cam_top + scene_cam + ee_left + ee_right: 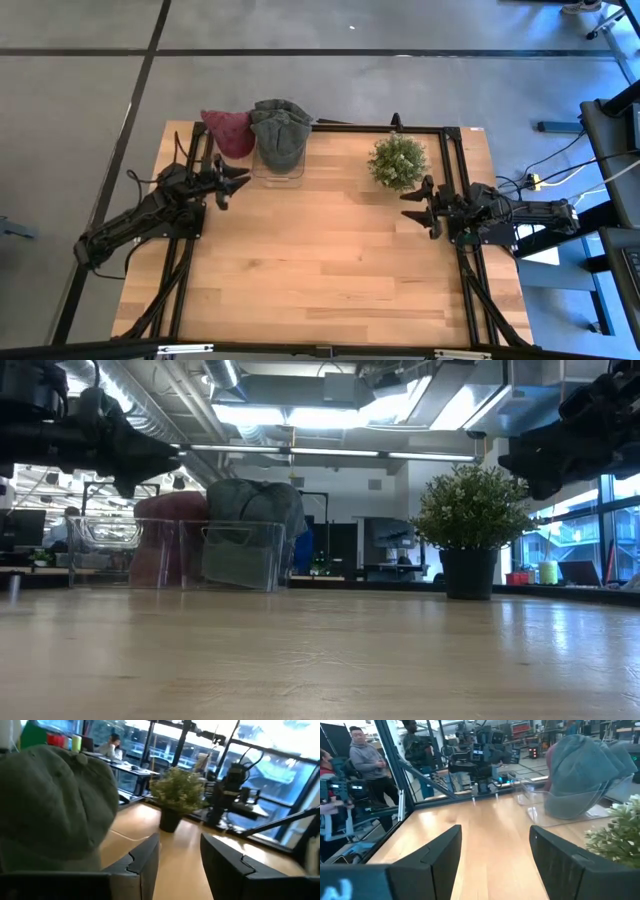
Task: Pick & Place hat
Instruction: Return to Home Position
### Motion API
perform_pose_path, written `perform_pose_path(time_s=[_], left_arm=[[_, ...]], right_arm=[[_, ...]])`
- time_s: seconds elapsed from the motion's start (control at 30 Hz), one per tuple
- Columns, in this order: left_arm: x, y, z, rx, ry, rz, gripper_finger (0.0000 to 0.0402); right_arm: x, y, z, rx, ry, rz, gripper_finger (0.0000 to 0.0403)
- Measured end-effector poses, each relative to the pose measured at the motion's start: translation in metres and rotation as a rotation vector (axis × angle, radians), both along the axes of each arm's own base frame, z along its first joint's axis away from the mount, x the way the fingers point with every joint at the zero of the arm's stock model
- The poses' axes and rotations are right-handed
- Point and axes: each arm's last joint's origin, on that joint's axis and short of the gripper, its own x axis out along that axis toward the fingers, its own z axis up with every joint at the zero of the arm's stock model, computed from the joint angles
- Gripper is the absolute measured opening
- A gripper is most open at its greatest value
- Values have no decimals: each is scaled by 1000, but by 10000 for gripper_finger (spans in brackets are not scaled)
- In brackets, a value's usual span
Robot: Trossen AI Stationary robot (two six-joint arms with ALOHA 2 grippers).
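- The left gripper (236,187) hung over the table (330,270), well to the left of the potted plant (397,160). Its wrist view showed its fingers (145,862) spread apart, with nothing between them and nothing touching them.
- The red cap (230,131) lay at the table's far edge, farthest left of the plant. The low and right wrist views showed a transparent left bin (105,545) there. Whether the cap sat fully inside it could not be told.
- The dark cap (281,128) sat heaped in the right bin (279,168), between the red cap and the plant. The left wrist view showed it close up and cut off at the edge, and the bin itself did not show.
- The right gripper (413,208) hovered just to the right of the plant, nearer the table's front edge. Its fingers (437,855) stood wide apart and held nothing.
- Only the right wrist view showed people (366,760) standing beyond the table. In that view the plant was half cut off.
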Motion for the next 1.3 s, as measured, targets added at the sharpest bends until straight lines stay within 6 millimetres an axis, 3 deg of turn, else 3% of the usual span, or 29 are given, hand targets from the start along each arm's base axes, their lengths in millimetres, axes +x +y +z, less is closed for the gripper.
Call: perform_pose_path(time_s=[0.2, 1.3], left_arm=[[0, 2, -1, 76, 43, 47, 137], [0, 2, -1, 77, 43, 48, 137]], right_arm=[[0, 0, 0, -2, 0, 0, 234], [0, 0, 0, -1, -3, 0, 234]])
